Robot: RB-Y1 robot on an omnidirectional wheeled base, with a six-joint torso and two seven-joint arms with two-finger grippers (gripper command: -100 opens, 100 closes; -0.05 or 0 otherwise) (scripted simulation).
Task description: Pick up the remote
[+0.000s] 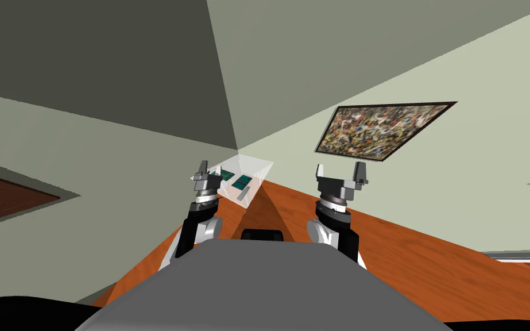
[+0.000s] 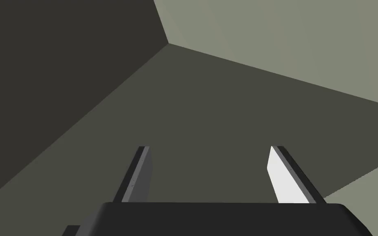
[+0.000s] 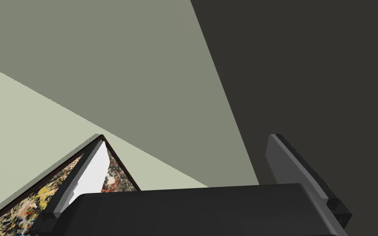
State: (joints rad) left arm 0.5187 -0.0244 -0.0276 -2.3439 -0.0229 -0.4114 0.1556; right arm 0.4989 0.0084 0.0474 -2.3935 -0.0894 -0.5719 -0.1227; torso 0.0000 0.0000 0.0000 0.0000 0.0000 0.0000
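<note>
Spotted in head view, mid-frame: remote (image 1: 243,192) on white table (image 1: 256,166) by green items (image 1: 239,184). L gripper (image 2: 210,149), R gripper (image 3: 188,139) both splayed, empty.

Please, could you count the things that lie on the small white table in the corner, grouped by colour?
Green flat things: 2
Grey remote: 1
Total: 3
</note>
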